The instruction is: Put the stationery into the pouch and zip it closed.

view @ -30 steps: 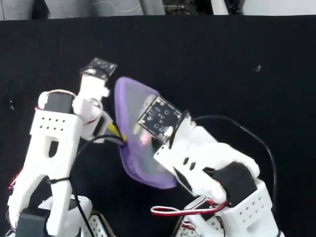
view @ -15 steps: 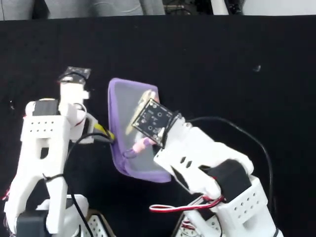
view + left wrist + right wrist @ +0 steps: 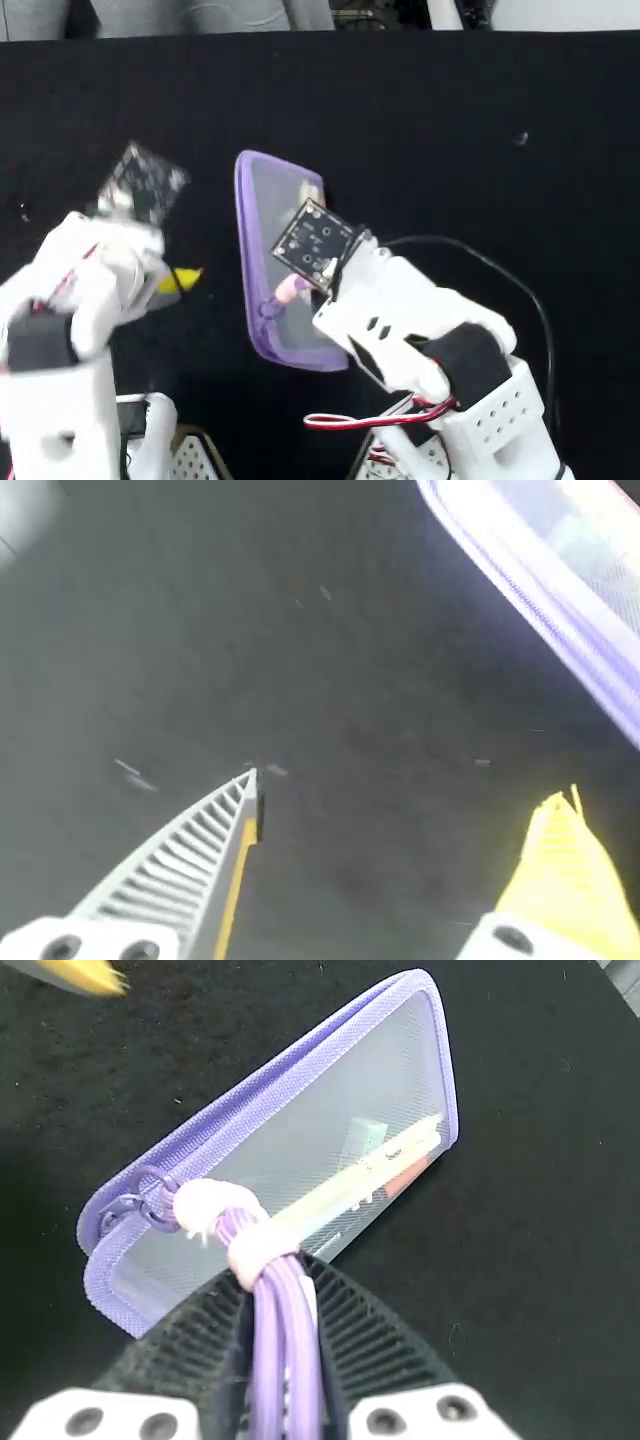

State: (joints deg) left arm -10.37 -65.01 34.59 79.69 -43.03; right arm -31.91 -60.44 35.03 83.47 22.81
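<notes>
One zip cord [image 3: 277,1332] was clamped by the right gripper [image 3: 275,1275] at the near corner of the pouch [image 3: 300,1150], stretched lengthwise away; the left gripper [image 3: 410,785] was spread open alongside.

The purple pouch [image 3: 262,225] is tilted up off the black table [image 3: 450,130]. The right gripper [image 3: 303,285] is at its pink zip pull [image 3: 288,291]. The left gripper [image 3: 178,282] is nearby.

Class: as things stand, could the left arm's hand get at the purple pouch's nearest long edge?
Probably yes. The left hand is open beside the pouch, with bare black table between them. The right hand grips the cord from the other side, leaving that edge free.
</notes>
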